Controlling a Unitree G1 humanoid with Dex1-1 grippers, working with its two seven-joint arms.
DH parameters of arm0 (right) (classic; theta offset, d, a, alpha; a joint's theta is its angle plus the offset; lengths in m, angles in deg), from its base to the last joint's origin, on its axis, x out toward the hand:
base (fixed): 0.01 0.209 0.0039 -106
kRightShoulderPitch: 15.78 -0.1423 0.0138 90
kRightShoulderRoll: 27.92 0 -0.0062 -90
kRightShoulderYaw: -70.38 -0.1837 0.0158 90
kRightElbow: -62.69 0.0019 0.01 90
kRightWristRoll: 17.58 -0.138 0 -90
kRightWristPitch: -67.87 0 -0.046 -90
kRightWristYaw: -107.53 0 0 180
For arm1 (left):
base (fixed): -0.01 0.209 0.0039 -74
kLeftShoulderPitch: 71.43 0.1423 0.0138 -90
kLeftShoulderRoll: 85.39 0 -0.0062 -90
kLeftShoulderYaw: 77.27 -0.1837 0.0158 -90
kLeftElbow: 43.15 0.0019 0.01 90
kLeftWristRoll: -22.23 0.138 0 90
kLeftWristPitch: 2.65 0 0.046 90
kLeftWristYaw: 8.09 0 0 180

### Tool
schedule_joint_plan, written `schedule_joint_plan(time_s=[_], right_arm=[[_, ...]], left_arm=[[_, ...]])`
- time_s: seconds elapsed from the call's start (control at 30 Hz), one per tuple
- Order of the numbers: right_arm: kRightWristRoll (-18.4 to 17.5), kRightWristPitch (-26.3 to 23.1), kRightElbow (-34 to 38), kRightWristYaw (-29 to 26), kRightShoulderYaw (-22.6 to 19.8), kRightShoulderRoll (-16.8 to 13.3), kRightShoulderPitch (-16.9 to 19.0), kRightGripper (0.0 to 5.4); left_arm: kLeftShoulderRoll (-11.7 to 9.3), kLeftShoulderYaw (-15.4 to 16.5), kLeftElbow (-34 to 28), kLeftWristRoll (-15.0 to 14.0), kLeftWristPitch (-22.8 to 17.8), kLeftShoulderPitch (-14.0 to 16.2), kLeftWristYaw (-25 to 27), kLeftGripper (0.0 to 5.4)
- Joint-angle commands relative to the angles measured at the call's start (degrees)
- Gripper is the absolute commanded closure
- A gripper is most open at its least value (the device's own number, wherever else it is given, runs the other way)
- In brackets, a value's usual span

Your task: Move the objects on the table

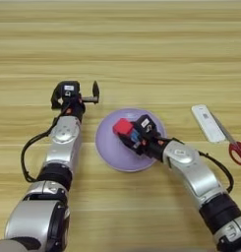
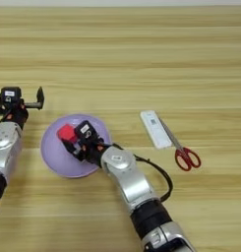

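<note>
The right end effector [image 1: 128,134] is over the lavender plate [image 1: 108,147], its black fingers pinching the red cube [image 1: 123,126], which sits at the plate's middle, at or just above the surface; whether it touches the plate can't be told. There's a flash of blue [image 1: 136,138] right behind the cube, between the fingers, possibly the blue tube, but too hidden to call. The right arm comes in from the lower right, so its reach runs diagonally up-left, and the cube lies at the very tip of that line. This arm is plainly the nearer one and the one at work.

The left end effector [image 1: 75,98] hovers just beyond the plate's upper-left edge, fingers spread wide and holding nothing, with the cube lying to its lower right.

Well off to the right on the counter [image 1: 141,49] lie a white flat device [image 2: 155,129] and red-handled scissors [image 2: 183,152], side by side and touching or nearly so, both long axes slanting down-right. Small white labels sit on both end effectors and a dark mark on the device; none can be read
</note>
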Motion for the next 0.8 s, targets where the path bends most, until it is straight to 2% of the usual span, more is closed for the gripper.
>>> schedule_joint_plan(time_s=[0.03, 0.2, 0.3, 0.47, 0.67, 0.8], right_arm=[[-1.14, -1.83, 1.01, 1.89, -3.22, -0.72, -0.99, 3.15], [-1.05, -2.78, 0.35, 5.99, -7.34, -1.68, -2.42, 3.15], [0.55, -2.28, -2.16, 9.81, -9.58, -3.24, -4.09, 3.15], [0.36, -2.63, -5.46, 13.79, -13.05, -4.69, -6.16, 3.15], [2.25, -3.28, -10.3, 18.1, -14.62, -6.96, -8.08, 3.15], [2.36, -5.88, -14.56, 18.55, -14.79, -7.39, -9.28, 3.15]], left_arm=[[0.12, -0.21, -0.7, 0.61, -1.13, -0.52, -0.58, 0.0], [0.18, -0.3, -0.8, 0.61, -1.18, -0.49, -0.68, 0.0], [0.22, -0.35, -0.85, 0.6, -1.22, -0.49, -0.72, 0.0], [0.28, -0.41, -0.96, 0.6, -1.27, -0.45, -0.82, 0.0], [0.21, -0.41, -0.84, 0.54, -1.29, -0.52, -0.82, 0.0], [0.15, -0.37, -0.77, 0.5, -1.32, -0.57, -0.79, 0.0]])
